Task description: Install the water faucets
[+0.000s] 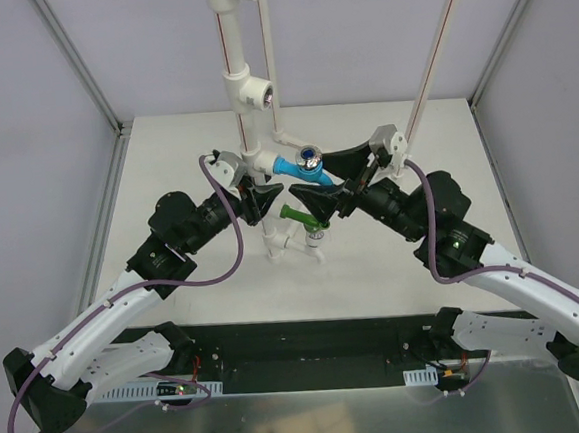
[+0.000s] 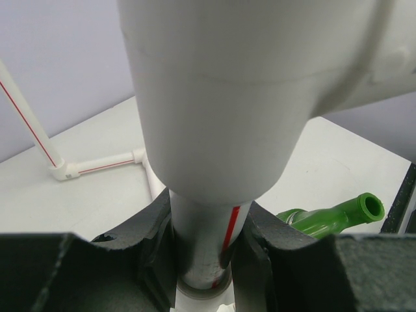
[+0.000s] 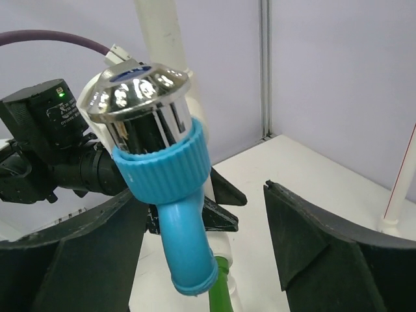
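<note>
One blue faucet [image 3: 170, 195] inside spread right end effector [image 1: 335, 183], green faucet [image 1: 295, 215] below, left end effector [image 2: 205, 263] pinching white pipe [image 2: 203, 234]

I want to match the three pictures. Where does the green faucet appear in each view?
Top external: centre, the green faucet just below the blue faucet.
Left wrist: lower right, open end towards the camera.
Right wrist: bottom edge, under the blue faucet.
Shared landmark: the white pipe.
</note>
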